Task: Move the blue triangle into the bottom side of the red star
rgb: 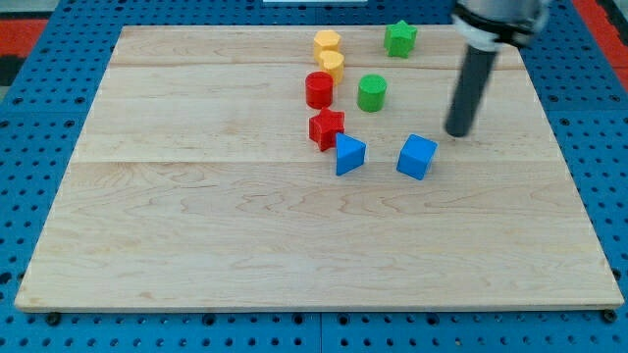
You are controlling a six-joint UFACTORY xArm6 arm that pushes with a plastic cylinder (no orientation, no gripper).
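Eight small blocks sit in the upper middle of the frame on a pale wooden board (196, 226), which rests on a blue pegboard surface (29, 196).

Furthest left in the cluster is a red cylinder (318, 89). Just above it are two yellow blocks, a yellow hexagon-like piece (327, 43) and a second yellow block (332, 65) touching it from below; their exact shapes are hard to make out at this size. Below the red cylinder lies the red star (326, 127). The blue triangle (348, 154) sits at the star's lower right, touching it or very nearly so, and so is already close against the star's lower edge.

To the right of the red cylinder stands a green cylinder (371, 93), and above that, near the top edge of the board, a green star (399, 38). Further right and lower, level with the triangle but well apart from it, is a blue cube (416, 156).

Rightmost is the dark rod, coming down from the upper right of the frame. My tip (457, 133) rests on the board just up and right of the blue cube, not touching any block; it is a plain rod end with nothing to open or close, and it holds nothing.
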